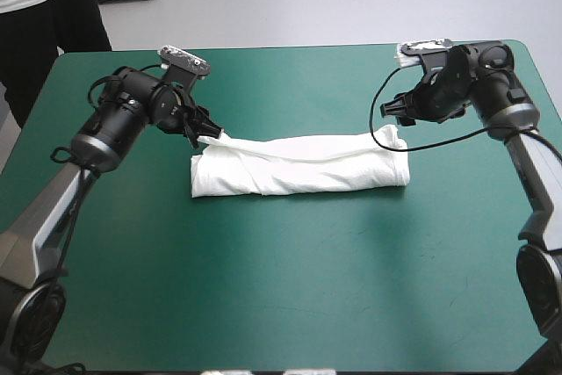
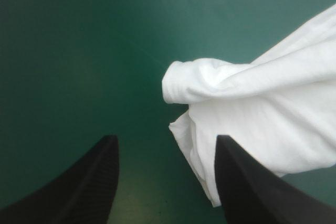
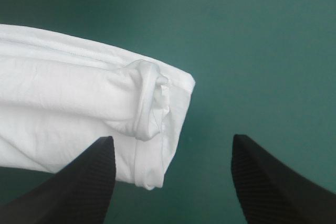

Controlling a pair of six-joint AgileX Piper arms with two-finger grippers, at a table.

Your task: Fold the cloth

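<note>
The T-shirt (image 1: 299, 169) is laid as a folded band across the table (image 1: 290, 287), and with the left gripper (image 2: 167, 139) and right gripper (image 3: 172, 137) spread apart at its ends, only one layer could be caught and the fold pulled undone.

High view: above and behind the robot, facing forward and down, far enough to hold the whole teal-green covered table (image 1: 290, 305).
Left wrist view: close, looking along the left gripper (image 2: 167, 137) at one end of the white folded fabric T-shirt (image 2: 262, 108).
Right wrist view: equally close, along the right gripper (image 3: 173, 137), at the opposite end.
Shared: T-shirt in all three.
</note>
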